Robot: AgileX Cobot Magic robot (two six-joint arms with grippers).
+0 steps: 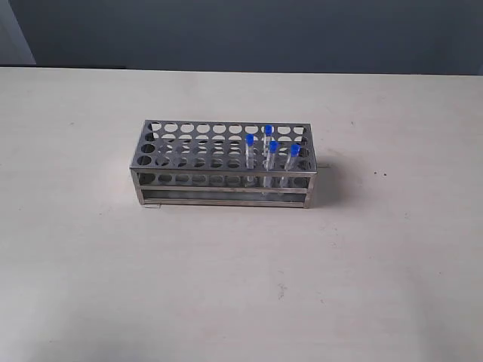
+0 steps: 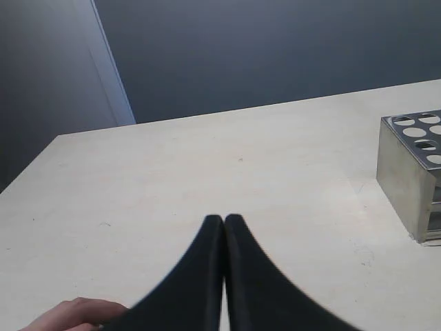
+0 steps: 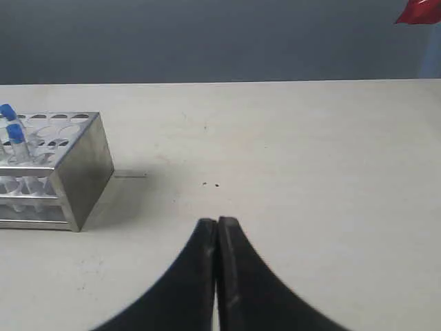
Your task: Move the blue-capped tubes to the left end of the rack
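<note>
The steel rack (image 1: 189, 143) stands mid-table in the exterior view. Several blue-capped tubes (image 1: 272, 154) stand upright in holes near its right end. Neither arm shows in the exterior view. My left gripper (image 2: 224, 221) is shut and empty above bare table, with the rack's left end (image 2: 403, 176) well off to its side. My right gripper (image 3: 218, 223) is shut and empty too; the rack's right end (image 3: 84, 169) lies some way from it, and two blue-capped tubes (image 3: 15, 138) show in that corner.
The rack rests on a pale beige table (image 1: 241, 286) with a dark wall behind. A thin metal pin (image 1: 323, 164) sticks out from the rack's right side. A fingertip (image 2: 72, 314) shows beside the left gripper. A red object (image 3: 420, 12) sits far off.
</note>
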